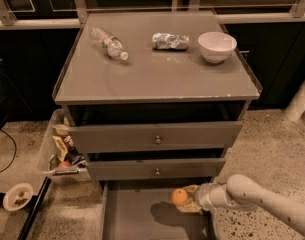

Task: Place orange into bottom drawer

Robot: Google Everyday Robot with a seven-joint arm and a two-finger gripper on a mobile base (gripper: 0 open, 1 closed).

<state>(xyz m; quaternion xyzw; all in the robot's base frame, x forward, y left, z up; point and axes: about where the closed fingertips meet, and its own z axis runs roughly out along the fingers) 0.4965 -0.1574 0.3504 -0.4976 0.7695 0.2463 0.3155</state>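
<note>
One grey cabinet (157,74) has three drawers: two upper drawers (154,136) with round knobs, each a little open, and the bottom drawer (134,219), which is pulled out far at the cabinet's foot. One white arm (264,204) reaches in from the cabinet's right side. One clear bin (51,151) with mixed small items stands against the cabinet's left side. On the cabinet's top there are one white bowl (217,46), one plastic bottle (109,43) lying down and one can lying on its side. The one gripper (187,200) is above the bottom drawer's right part, closed around the one orange (179,196), which hangs over the drawer floor.
</note>
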